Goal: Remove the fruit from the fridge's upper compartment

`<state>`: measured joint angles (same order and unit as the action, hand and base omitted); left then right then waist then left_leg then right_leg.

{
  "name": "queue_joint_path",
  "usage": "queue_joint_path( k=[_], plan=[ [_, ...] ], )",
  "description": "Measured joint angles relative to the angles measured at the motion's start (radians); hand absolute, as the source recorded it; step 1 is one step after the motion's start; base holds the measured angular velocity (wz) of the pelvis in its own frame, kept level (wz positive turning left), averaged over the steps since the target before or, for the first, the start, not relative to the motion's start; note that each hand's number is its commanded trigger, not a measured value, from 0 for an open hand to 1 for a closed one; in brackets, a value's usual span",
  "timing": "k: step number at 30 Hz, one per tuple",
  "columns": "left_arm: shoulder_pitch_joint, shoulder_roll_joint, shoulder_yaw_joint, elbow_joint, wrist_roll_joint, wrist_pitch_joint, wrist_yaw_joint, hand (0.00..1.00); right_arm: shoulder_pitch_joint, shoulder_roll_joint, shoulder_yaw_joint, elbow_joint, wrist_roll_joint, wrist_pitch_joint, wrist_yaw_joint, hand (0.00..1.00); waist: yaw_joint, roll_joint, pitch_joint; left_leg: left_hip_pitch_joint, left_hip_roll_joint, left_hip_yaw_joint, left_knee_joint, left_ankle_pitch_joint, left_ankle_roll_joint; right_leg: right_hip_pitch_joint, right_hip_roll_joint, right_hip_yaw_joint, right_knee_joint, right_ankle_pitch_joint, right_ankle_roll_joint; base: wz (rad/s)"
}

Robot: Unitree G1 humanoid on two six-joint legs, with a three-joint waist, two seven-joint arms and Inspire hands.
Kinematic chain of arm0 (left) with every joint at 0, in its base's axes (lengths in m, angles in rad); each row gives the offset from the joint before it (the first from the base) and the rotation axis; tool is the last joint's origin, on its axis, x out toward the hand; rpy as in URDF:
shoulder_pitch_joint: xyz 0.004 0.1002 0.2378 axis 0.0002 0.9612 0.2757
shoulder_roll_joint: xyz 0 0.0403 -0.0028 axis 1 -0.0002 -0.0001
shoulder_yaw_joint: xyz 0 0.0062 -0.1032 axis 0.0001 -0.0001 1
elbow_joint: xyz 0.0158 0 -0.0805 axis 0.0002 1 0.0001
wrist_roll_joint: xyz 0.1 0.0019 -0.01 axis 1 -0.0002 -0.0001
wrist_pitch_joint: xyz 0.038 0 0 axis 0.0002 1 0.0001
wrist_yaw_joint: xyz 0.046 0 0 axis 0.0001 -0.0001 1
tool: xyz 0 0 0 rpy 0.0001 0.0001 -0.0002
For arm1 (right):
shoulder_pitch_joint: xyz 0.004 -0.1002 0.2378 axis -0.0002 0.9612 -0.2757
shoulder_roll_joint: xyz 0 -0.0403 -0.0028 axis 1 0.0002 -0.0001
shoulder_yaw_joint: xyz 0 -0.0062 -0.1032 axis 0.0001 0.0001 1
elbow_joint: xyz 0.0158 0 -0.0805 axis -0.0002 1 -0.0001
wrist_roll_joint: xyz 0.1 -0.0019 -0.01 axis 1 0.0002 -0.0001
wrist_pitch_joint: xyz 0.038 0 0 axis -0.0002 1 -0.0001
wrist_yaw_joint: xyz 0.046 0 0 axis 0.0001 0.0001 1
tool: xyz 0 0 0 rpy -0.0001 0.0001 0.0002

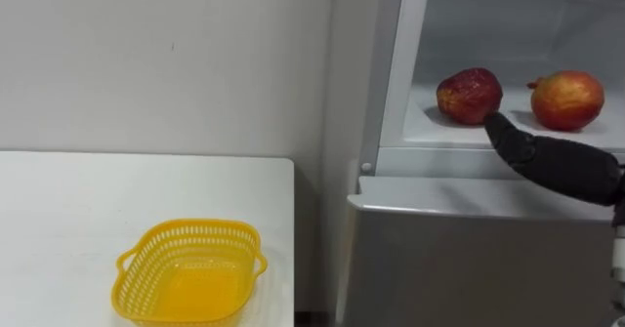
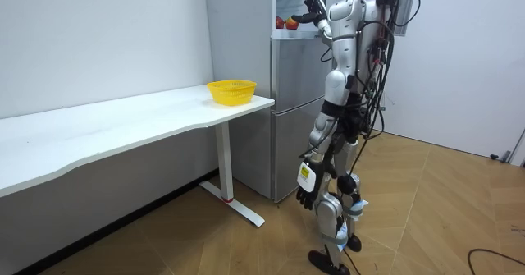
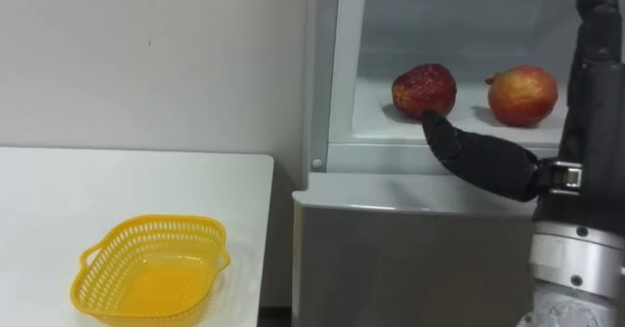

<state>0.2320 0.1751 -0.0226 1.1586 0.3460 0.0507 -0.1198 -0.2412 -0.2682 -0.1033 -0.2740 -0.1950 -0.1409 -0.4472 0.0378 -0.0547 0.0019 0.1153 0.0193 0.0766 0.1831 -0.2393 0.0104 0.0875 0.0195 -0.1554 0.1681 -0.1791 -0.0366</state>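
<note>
Two fruits lie on the shelf [image 1: 422, 130] of the open upper fridge: a dark red one [image 1: 470, 95] on the left and a red-yellow one [image 1: 567, 100] on the right. My right hand [image 3: 488, 161] is raised in front of the shelf and open. Its thumb [image 3: 437, 132] points left and ends just below the dark red fruit, while its fingers [image 3: 596, 34] stand upright at the right edge. Whether the thumb touches the fruit I cannot tell. In the room view I stand facing the fridge, with my left hand [image 2: 308, 194] hanging relaxed by my thigh.
A yellow mesh basket [image 1: 195, 227] sits empty near the right end of the white table [image 1: 88, 190], left of the fridge. The shut lower fridge door [image 1: 469, 259] is below the shelf. A white wall runs behind the table.
</note>
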Motion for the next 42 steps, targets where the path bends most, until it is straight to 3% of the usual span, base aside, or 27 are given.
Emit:
queue_joint_path(
  k=[3, 11, 16, 22, 27, 36, 42],
  plan=[
    [0.0, 0.0, 0.0, 0.0, 0.0, 0.016, -0.001, 0.0, -0.022, -0.01, -0.001, 0.028, 0.004, 0.011, -0.012, 0.0, 0.0, 0.0, -0.0001, 0.0, 0.0, -0.003, 0.0, 0.0, 0.0, 0.0, 0.0, 0.0, 0.0, 0.0, 0.0, 0.0],
    [-0.003, 0.0, 0.001, 0.0, 0.009, 0.015, 0.007, 0.0, -0.097, -0.057, -0.006, 0.131, 0.03, 0.034, -0.057, 0.0, 0.022, -0.006, -0.0013, 0.002, -0.001, -0.007, 0.0, 0.0, 0.0, 0.001, 0.0, 0.002, 0.001, 0.0, 0.0, 0.0],
    [-0.003, -0.001, 0.017, 0.0, 0.018, 0.015, 0.008, 0.0, -0.149, -0.058, -0.006, 0.206, 0.038, 0.034, -0.056, 0.0, 0.036, -0.016, 0.001, 0.002, -0.001, -0.012, 0.001, 0.001, -0.001, 0.004, 0.001, -0.002, 0.001, 0.0, -0.001, 0.02],
    [-0.005, -0.001, 0.023, 0.0, 0.019, 0.016, 0.008, 0.0, -0.152, -0.058, -0.005, 0.221, 0.04, 0.034, -0.05, 0.0, 0.056, -0.019, 0.0044, -0.002, -0.001, -0.025, 0.004, 0.0, -0.001, 0.007, -0.001, -0.014, 0.0, 0.0, 0.0, 0.07],
    [-0.006, -0.001, 0.051, 0.0, 0.02, 0.035, 0.001, 0.0, -0.171, -0.058, -0.005, 0.233, 0.038, 0.042, -0.031, 0.0, 0.057, -0.018, 0.0047, -0.005, -0.001, -0.034, 0.005, 0.001, -0.001, 0.009, -0.001, -0.024, 0.0, 0.0, 0.0, 0.05],
    [0.0, -0.001, 0.059, -0.024, 0.02, 0.043, -0.018, 0.0, -0.24, -0.061, -0.004, 0.269, 0.044, 0.073, 0.0, 0.0, 0.068, -0.022, 0.0007, -0.003, -0.002, -0.035, 0.008, 0.001, -0.002, 0.011, -0.002, -0.027, 0.0, 0.0, -0.001, 0.0],
    [0.002, 0.001, 0.079, -0.061, 0.02, 0.053, -0.024, 0.0, -0.245, -0.09, -0.005, 0.299, 0.109, 0.11, 0.035, 0.0, 0.07, -0.037, -0.0051, -0.008, -0.003, -0.051, 0.015, 0.001, -0.002, 0.015, -0.004, -0.042, 0.0, 0.0, 0.0, 0.07]
  ],
)
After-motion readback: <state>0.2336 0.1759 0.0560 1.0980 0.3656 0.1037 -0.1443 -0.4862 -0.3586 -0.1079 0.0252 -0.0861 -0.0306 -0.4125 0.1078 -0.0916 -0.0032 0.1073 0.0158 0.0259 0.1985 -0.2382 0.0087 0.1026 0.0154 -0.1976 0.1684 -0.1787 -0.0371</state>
